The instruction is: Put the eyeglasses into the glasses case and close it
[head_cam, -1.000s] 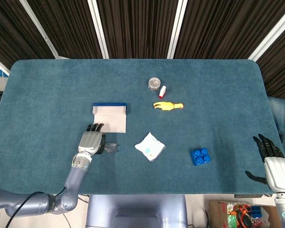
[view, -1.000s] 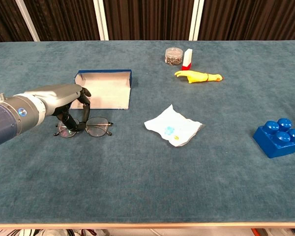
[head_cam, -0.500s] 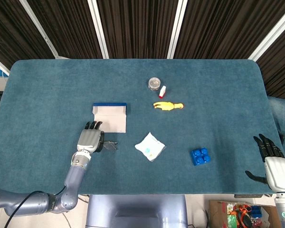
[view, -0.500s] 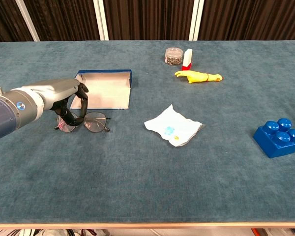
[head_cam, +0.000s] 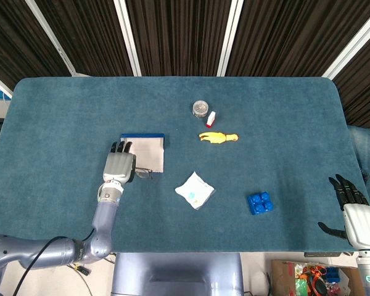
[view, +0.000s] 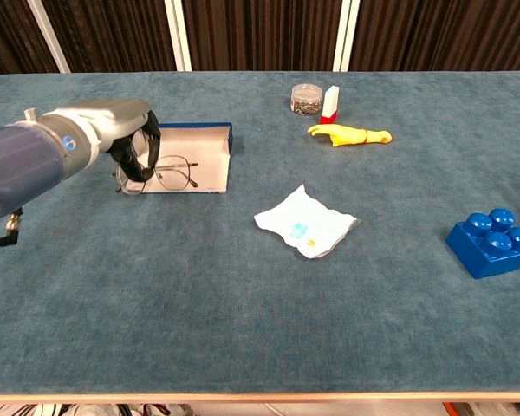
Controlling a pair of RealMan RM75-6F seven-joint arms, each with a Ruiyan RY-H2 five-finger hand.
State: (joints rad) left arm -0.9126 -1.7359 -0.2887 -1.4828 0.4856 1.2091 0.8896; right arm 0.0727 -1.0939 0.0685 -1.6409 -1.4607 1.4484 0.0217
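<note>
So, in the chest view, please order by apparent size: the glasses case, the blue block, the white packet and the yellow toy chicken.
1. glasses case
2. white packet
3. blue block, though it lies nearer the camera, so this is unsure
4. yellow toy chicken, which lies farther back

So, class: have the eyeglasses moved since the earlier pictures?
Yes. The left hand has carried the eyeglasses away from the camera, over the open glasses case.

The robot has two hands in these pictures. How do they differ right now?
The left hand holds the eyeglasses over the open glasses case; the right hand holds nothing, its fingers spread. The left hand is above the table, the right sits over its near right corner. Both have dark fingers and pale backs.
</note>
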